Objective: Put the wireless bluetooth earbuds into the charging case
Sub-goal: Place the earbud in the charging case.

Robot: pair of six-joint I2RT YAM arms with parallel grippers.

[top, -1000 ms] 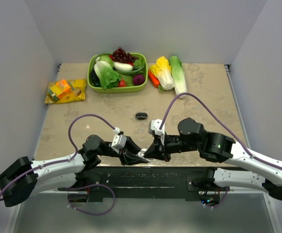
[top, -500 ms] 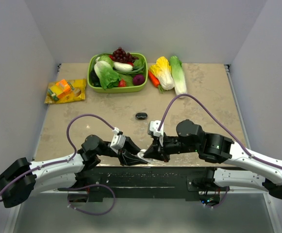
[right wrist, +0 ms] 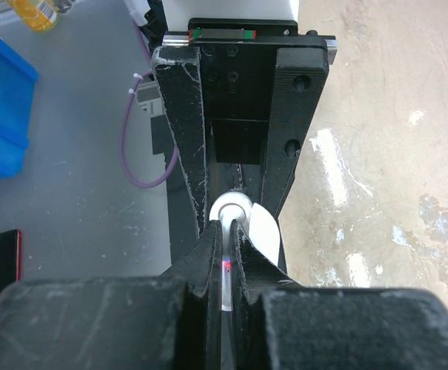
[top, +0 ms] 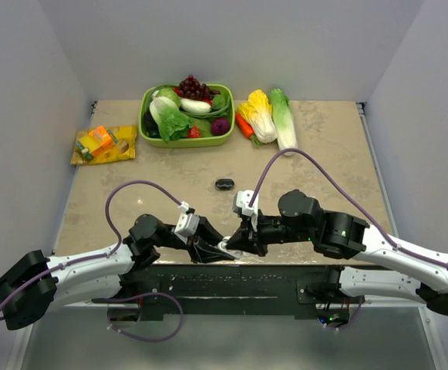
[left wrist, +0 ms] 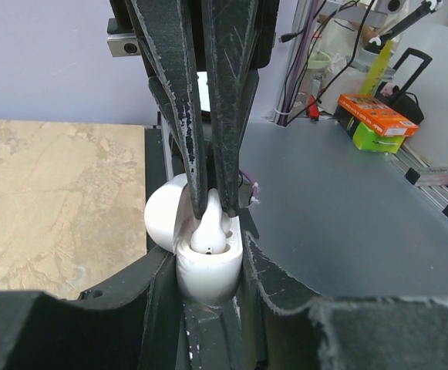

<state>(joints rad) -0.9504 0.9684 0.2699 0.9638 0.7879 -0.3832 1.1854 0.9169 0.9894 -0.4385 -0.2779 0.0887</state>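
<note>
Right pincer pinches earbud (in left pincer's case).

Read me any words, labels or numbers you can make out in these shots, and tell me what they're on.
Nothing can be read.
Orange box: print too blurred.
Yellow packet: print too small.
Yellow container: label blurred.

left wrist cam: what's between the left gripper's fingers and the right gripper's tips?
The white charging case, lid open, clamped in the left gripper, with a white earbud pinched by the right gripper at its opening. Left wrist view shows it.
</note>
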